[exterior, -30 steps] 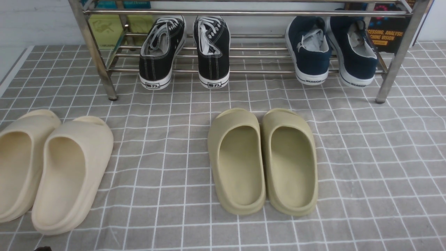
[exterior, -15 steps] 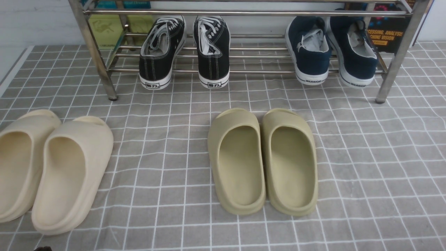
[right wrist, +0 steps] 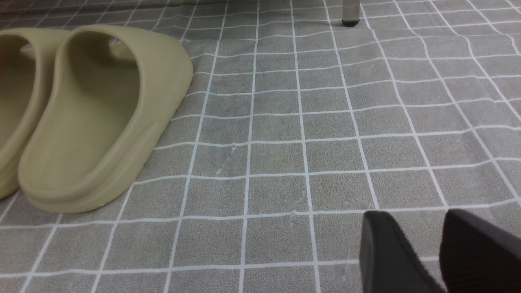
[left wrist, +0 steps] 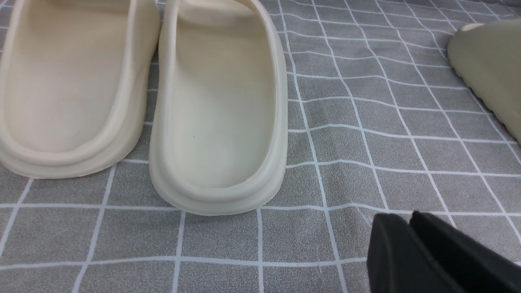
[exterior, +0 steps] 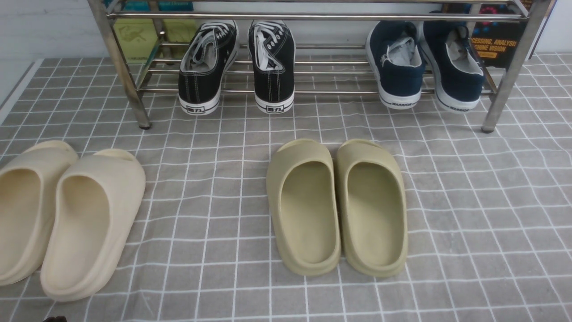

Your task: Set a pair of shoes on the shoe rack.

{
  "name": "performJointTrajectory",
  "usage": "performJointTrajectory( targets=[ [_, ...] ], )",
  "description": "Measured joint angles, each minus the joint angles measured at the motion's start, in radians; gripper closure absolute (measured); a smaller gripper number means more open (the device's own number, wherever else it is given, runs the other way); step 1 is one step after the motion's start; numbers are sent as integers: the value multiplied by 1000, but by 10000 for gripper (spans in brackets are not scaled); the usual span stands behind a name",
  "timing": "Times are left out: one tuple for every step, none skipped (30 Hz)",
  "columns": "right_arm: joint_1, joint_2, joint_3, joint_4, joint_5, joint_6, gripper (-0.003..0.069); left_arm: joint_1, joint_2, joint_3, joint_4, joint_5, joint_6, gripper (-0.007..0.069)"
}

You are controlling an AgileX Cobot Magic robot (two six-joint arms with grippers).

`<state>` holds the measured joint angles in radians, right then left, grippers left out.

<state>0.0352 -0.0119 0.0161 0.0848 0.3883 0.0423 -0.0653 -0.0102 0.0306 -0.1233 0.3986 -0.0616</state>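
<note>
- the two black canvas sneakers (exterior: 237, 67) already sit side by side on the lowest rods of the steel shoe rack (exterior: 313, 71), toward its left end, heels facing the camera and hanging just past the front rod.
- a navy pair (exterior: 424, 62) sits on the same rods toward the right end, well apart from the black pair.
- on the grey checked cloth (exterior: 469, 201) in front lie olive slides (exterior: 337, 205) in the middle and cream slides (exterior: 62, 214) at the left.
- left gripper (left wrist: 411, 219) hovers low over the cloth near the cream slides, its black fingers almost together with only a slit between them – nothing held.
- right gripper (right wrist: 441, 232) hovers over bare cloth beside the olive slides, fingers parted with a clear gap, empty.
- risk, as i judge it: the task looks done, so any further reach could go wrong – an arm sweeping forward might nudge the slides, or knock the overhanging heels and tip a sneaker off the rods.
</note>
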Motion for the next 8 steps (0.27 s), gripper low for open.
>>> performJointTrajectory(
  targets=[
    [0,0,0,0,0,0,419,0,0,0,0,0,0,558],
    [0,0,0,0,0,0,419,0,0,0,0,0,0,554],
    [0,0,0,0,0,0,419,0,0,0,0,0,0,554],
    [0,0,0,0,0,0,419,0,0,0,0,0,0,552],
    [0,0,0,0,0,0,419,0,0,0,0,0,0,551],
    [0,0,0,0,0,0,419,0,0,0,0,0,0,550],
    [0,0,0,0,0,0,419,0,0,0,0,0,0,549],
    [0,0,0,0,0,0,419,0,0,0,0,0,0,547]
  ],
)
